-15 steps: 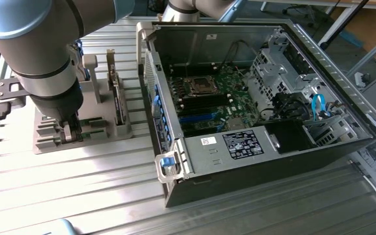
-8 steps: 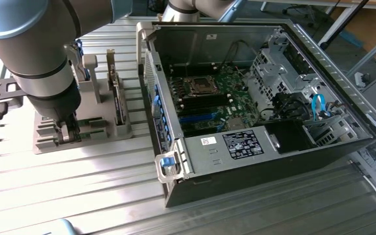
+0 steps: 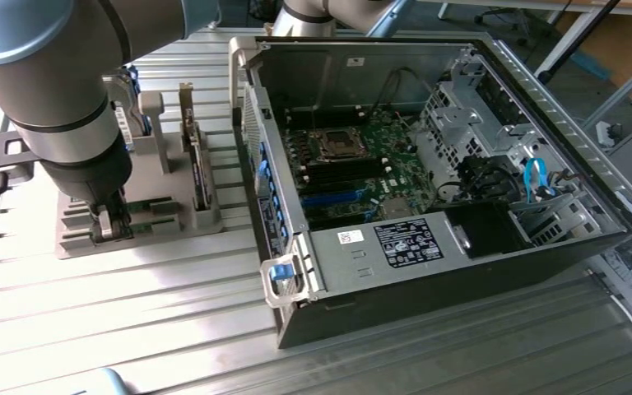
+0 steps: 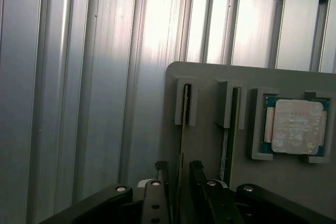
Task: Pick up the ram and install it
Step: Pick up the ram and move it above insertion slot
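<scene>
Claw (image 4: 179, 176) released, its fingers (image 4: 197, 174) straddle the ram (image 4: 185, 114) (apart from it on both sides), which stands on edge in a slot of the grey holder (image 4: 210, 77) on the ribbed tabletop (image 4: 105, 77). A second stick (image 4: 227, 140) sits just beside. Likely risk: an off-centre closing could tilt the thin board, jamming it in the slot or nudging that neighbour.

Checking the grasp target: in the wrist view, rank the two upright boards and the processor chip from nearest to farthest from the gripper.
1. The ram: on edge in its slot, between the open fingers of the gripper.
2. The second board: on edge in the neighbouring slot of the grey holder.
3. The processor chip: flat in the square recess beyond that slot.
</scene>
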Available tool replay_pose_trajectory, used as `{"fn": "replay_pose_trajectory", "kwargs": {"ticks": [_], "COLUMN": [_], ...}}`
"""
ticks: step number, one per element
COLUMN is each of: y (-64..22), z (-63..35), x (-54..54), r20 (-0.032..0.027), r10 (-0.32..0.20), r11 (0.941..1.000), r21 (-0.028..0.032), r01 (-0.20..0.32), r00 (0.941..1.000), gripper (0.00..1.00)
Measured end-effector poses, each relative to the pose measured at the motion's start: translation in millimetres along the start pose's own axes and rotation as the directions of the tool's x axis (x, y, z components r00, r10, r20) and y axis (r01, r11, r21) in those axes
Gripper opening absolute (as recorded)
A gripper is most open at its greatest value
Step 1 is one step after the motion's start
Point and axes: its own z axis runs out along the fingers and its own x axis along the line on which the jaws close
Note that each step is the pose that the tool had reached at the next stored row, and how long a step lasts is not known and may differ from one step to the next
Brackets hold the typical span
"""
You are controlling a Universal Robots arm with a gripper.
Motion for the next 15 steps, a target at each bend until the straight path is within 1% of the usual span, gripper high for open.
{"fn": "replay_pose_trajectory", "kwargs": {"ticks": [8, 10, 12, 13, 15], "y": [0.0, 0.0, 0.0, 0.0, 0.0], "z": [0.0, 0.0, 0.0, 0.0, 0.0], "x": [0.0, 0.0, 0.0, 0.0, 0.0], "r20": [0.0, 0.0, -0.0001, -0.0001, 0.0], "r10": [0.0, 0.0, 0.0, 0.0, 0.0], "r11": [1.0, 1.0, 1.0, 1.0, 1.0], "r21": [0.0, 0.0001, -0.0001, -0.0001, 0.0], "r01": [0.0, 0.0, 0.0, 0.0, 0.0], "r00": [1.0, 1.0, 1.0, 1.0, 1.0], "gripper": [0.3, 0.29, 0.16, 0.14, 0.14]}}
